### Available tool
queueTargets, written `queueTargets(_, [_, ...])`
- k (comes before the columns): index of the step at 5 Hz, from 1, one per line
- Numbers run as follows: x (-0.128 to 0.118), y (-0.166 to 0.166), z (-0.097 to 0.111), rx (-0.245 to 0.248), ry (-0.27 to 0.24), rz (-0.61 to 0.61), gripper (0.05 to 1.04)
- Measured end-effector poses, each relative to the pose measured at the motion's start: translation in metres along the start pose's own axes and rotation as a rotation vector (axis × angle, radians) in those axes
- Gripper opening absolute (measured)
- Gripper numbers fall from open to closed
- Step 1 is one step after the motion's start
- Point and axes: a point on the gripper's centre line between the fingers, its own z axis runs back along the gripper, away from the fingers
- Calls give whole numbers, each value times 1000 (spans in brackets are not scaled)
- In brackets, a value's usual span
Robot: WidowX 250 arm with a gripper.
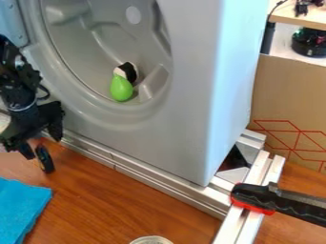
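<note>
Gripper (pixel 39 150) near grey housing (pixel 200 90); spread vs. pressed together: can't tell. Prob. best: slow, small moves w/ clearance off metal rail (pixel 143 176).

We can't read any text, labels, brands, numbers or signs on anything here, so we have nothing legible to log.

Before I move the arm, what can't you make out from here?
All in the camera view:
- Blue cloth: left part cut off by the left edge.
- Round thing: mostly cut off by the bottom edge; can't say what it is.
- Black-and-white thing by the green thing: too small to identify, or tell whether they're joined.
- Black handle: end cut off by the right edge.
</note>
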Motion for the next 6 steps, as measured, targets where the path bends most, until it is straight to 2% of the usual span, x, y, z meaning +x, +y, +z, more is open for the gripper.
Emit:
queueTargets(1, [-1, 4, 5, 25, 9, -11, 1009])
queueTargets(2, [-10, -2, 30, 46, -13, -38, 1003])
queueTargets(3, [-38, 0, 45, 86, 70, -146, 1001])
queueTargets(4, [-59, 13, 62, 175, 273, -390, 1001])
queueTargets(5, [-68, 39, 72, 185, 354, -679, 1001])
queueTargets(6, [-48, 75, 83, 97, 304, -902, 1001])
